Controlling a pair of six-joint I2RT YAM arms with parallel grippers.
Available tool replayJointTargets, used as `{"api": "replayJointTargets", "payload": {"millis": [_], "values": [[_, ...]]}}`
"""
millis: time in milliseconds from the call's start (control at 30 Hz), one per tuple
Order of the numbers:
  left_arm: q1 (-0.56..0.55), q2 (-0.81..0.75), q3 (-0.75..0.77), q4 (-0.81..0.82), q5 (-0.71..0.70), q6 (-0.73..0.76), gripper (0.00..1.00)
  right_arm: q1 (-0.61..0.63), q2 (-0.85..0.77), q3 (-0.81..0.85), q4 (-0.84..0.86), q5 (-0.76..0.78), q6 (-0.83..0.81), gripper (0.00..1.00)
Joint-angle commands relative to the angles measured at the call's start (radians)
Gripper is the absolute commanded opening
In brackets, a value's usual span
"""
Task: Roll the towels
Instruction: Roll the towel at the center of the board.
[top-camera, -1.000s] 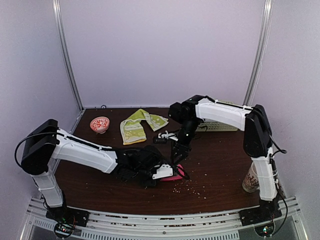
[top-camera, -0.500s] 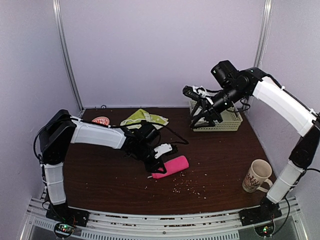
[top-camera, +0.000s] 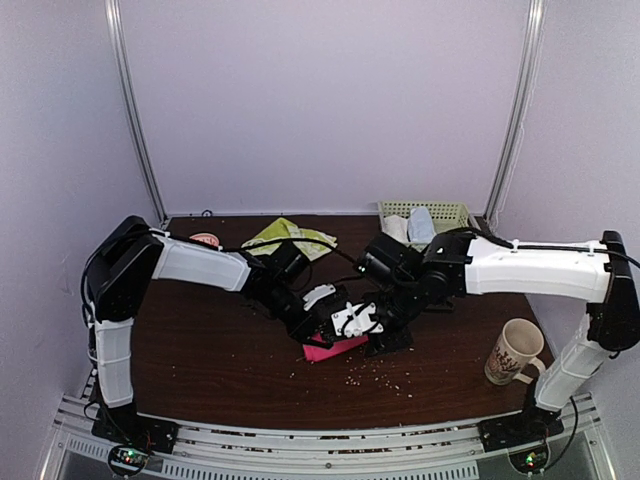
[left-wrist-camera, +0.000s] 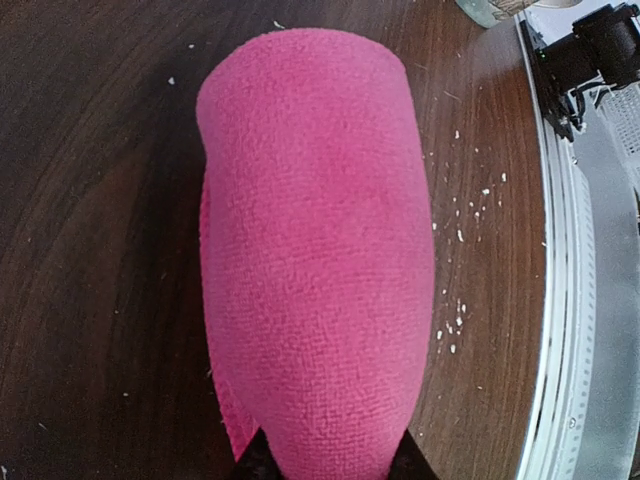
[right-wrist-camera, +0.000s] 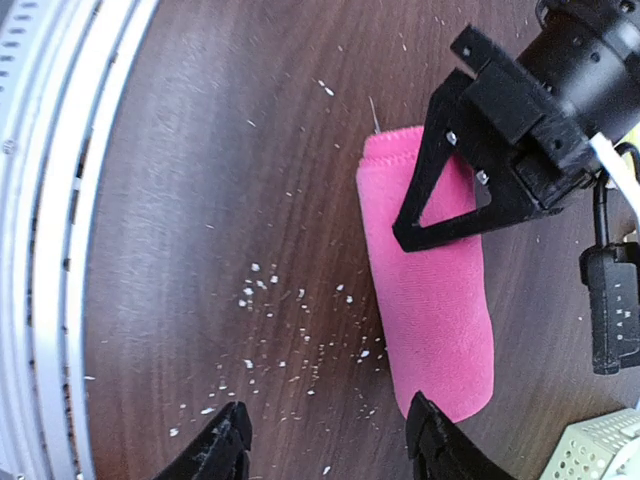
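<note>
Finishing the pink towel (left-wrist-camera: 310, 250) appears to be the step in hand. It is lying as a tight roll on the worktop (top-camera: 190, 370), stretching straight out ahead of the left tool (left-wrist-camera: 335, 468), which is pinching the roll's near end between its two fingers. That grip is cropped at the edge of the left wrist view, so I am judging it as clenched on the roll rather than seeing it plainly.

The right tool (right-wrist-camera: 330, 450) is hovering released above the worktop, with only scattered crumbs (right-wrist-camera: 270, 290) showing between its fingers. The roll's free end is lying just beside one of those fingers, ahead and off to the side. The yellow-green towel (top-camera: 290, 238) is lying crumpled and unrolled well beyond both tools.

Next, the left tool is probably needing to let go without dragging the roll loose, and the right tool may be helping by steadying the free end. After that, one tool is needing to reach out to the yellow-green towel and flatten it before any rolling.
</note>
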Motion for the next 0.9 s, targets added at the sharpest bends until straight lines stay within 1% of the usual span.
{"api": "replayJointTargets", "payload": {"millis": [0,200,267,333,367,667,867], "values": [[0.011,0.065,-0.025,-0.125,0.034,-0.046,0.23,0.050,0.046,-0.076,0.231,0.263,-0.026,0.56],[0.028,0.080,-0.025,-0.125,0.061,-0.055,0.22,0.069,0.100,-0.138,0.386,0.336,-0.040,0.61],[0.033,0.096,-0.016,-0.131,0.073,-0.057,0.22,0.069,0.127,-0.141,0.408,0.343,-0.052,0.62],[0.037,0.111,-0.002,-0.143,0.087,-0.057,0.20,0.069,0.149,-0.143,0.433,0.353,-0.060,0.66],[0.038,0.116,0.005,-0.151,0.089,-0.052,0.20,0.070,0.156,-0.148,0.448,0.361,-0.069,0.67],[0.058,0.151,0.024,-0.165,0.108,-0.041,0.20,0.069,0.263,-0.153,0.519,0.373,-0.110,0.66],[0.059,0.142,0.027,-0.168,0.094,-0.020,0.30,0.067,0.317,-0.139,0.525,0.356,-0.123,0.62]]}}
